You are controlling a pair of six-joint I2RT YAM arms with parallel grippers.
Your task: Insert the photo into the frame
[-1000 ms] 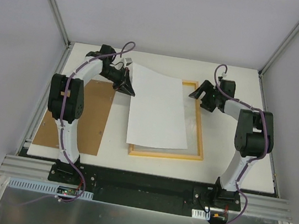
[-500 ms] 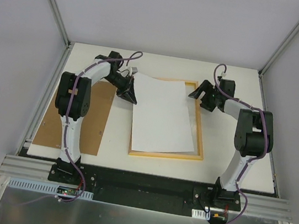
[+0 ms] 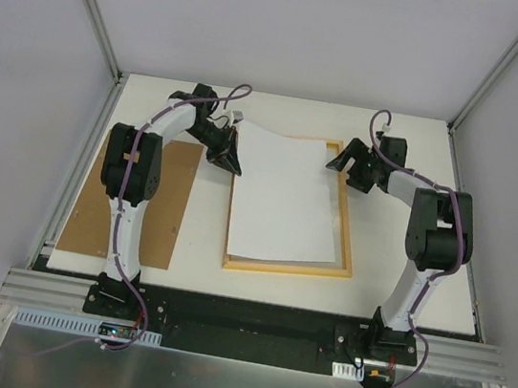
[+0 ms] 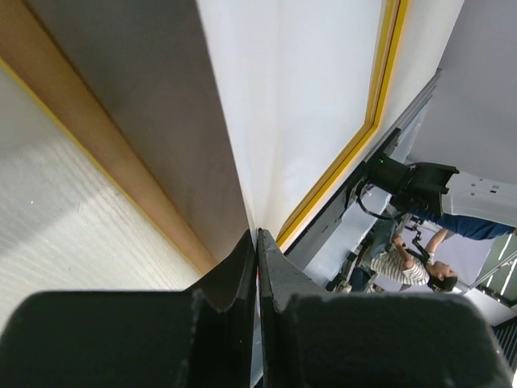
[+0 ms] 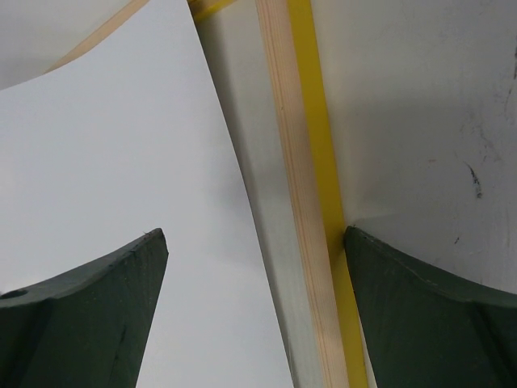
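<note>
The photo (image 3: 287,198) shows only its plain white side and lies over the frame (image 3: 287,268), which rests pale wood side up on the table. My left gripper (image 3: 232,161) is shut on the photo's upper left edge. In the left wrist view the gripper (image 4: 257,242) pinches the thin sheet (image 4: 299,105) above the frame's wooden bar (image 4: 105,162). My right gripper (image 3: 348,163) is open over the frame's far right corner. In the right wrist view the gripper (image 5: 254,250) straddles the frame bar (image 5: 303,202) and the photo's edge (image 5: 105,162).
A plain brown backing board (image 3: 156,208) lies flat at the left, partly under the left arm. The white table (image 3: 394,261) ends at metal rails on both sides, with grey walls beyond.
My left gripper has carried the photo to the right and lowered it. It now lines up over the frame. The right gripper has hardly moved.
</note>
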